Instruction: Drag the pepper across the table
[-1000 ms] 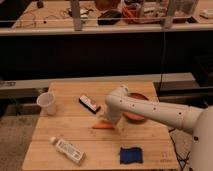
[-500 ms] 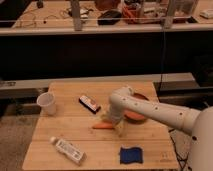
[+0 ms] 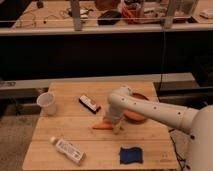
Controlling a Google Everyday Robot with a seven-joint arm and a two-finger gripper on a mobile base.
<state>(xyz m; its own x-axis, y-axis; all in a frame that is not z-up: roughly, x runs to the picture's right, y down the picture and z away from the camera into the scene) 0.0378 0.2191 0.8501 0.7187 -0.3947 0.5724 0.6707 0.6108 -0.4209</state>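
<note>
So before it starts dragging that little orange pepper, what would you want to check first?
1. Gripper down at the pepper: ok, it sits right at the pepper's thick end.
2. Firm hold on the pepper: cannot tell, the arm hides the contact.
3. Pepper lying flat on the table: ok.
4. Free path to the left: ok, bare wood lies between the bottle and the dark packet.
5. Orange bowl clear of the arm: not ok, the arm passes right over it.
6. Blue cloth out of the way: ok, it lies nearer the front edge.
</note>
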